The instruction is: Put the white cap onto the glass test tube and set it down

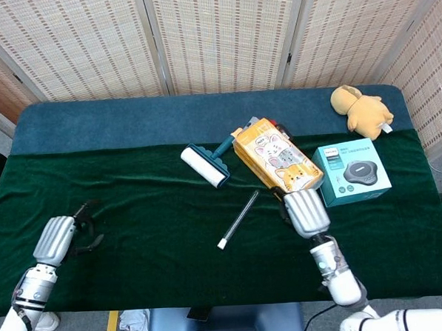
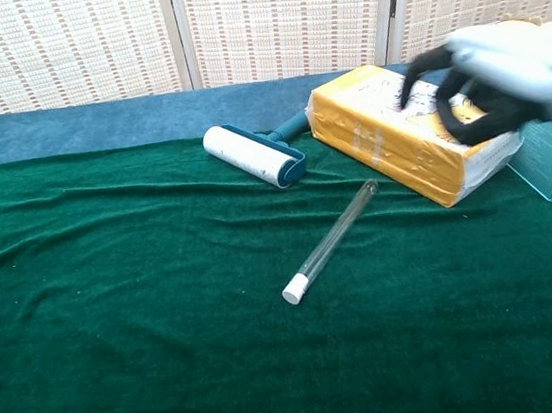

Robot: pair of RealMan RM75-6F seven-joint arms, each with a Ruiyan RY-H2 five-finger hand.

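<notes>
The glass test tube lies flat on the green cloth, slanted, with the white cap fitted on its near end. In the chest view the test tube runs from the capped end up towards the yellow pack. My right hand is off to the tube's right, apart from it and holding nothing; the chest view shows the right hand raised and blurred in front of the pack. My left hand hovers near the table's left edge, fingers apart and empty.
A lint roller and a yellow tissue pack lie just behind the tube. A teal box sits at the right and a yellow plush toy at the back right on the blue cloth.
</notes>
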